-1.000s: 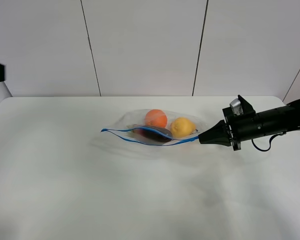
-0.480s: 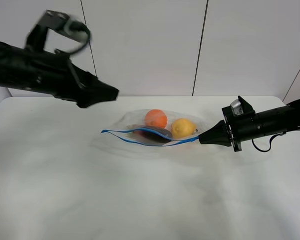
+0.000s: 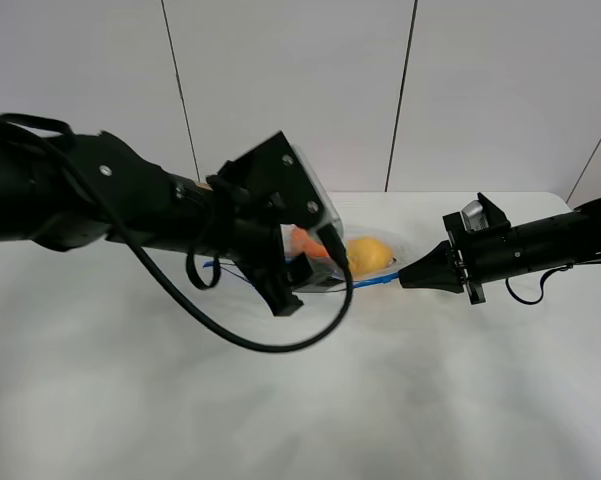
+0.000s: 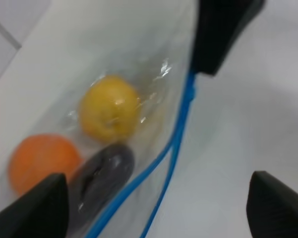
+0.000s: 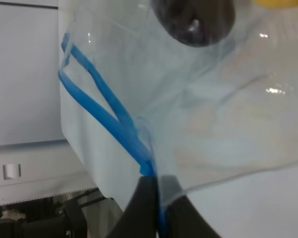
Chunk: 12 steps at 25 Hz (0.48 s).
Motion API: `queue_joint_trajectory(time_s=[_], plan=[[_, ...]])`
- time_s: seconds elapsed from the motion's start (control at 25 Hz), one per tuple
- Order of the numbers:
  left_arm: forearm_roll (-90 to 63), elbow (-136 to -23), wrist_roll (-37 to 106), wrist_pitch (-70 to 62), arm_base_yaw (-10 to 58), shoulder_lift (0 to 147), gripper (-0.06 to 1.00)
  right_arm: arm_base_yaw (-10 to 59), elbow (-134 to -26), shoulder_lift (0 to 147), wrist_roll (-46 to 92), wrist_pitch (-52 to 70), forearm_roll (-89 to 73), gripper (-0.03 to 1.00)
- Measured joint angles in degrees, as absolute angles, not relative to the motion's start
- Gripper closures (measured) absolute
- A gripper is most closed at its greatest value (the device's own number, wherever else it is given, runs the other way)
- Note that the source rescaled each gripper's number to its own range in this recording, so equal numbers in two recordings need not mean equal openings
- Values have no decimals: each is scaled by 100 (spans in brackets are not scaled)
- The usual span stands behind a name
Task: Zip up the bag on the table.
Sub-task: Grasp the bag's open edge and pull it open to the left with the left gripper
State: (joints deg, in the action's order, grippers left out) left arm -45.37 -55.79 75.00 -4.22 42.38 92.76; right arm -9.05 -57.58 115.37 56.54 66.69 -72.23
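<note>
From 9 o'clock the left arm (image 3: 90, 205) reached across the desk (image 3: 430, 400) and hid the 9 o'clock half of the bag (image 3: 398, 250) in the high view. The left fingers (image 4: 37, 210) were spread wide with nothing between them but the bag below. They hovered clear of the plastic.

The bag lay near the desk's middle, a little toward 12 o'clock, well in from every desk edge. Wide white surface lay toward 6 o'clock. Through the clear plastic showed an orange (image 4: 39, 161), a dark eggplant (image 4: 101, 171) and a yellow fruit (image 4: 109, 106), the yellow one nearest 3 o'clock. The blue zip strip (image 4: 181, 129) ran along the bag's 6 o'clock edge. Its two halves stood apart, joining at the 9 o'clock end and at the 3 o'clock end.

There the right fingers (image 5: 144, 208) were closed on the corner of the zip strip, the right arm (image 3: 540, 245) stretching away toward 3 o'clock, low over the desk.
</note>
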Motion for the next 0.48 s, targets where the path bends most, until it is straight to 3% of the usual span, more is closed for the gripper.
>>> queue_joint_trajectory(time_s=[0.48], plan=[[-4648, -4863, 7504, 2995, 5768, 10300, -5, -905, -5758, 11537, 5458, 6594, -7223, 97]])
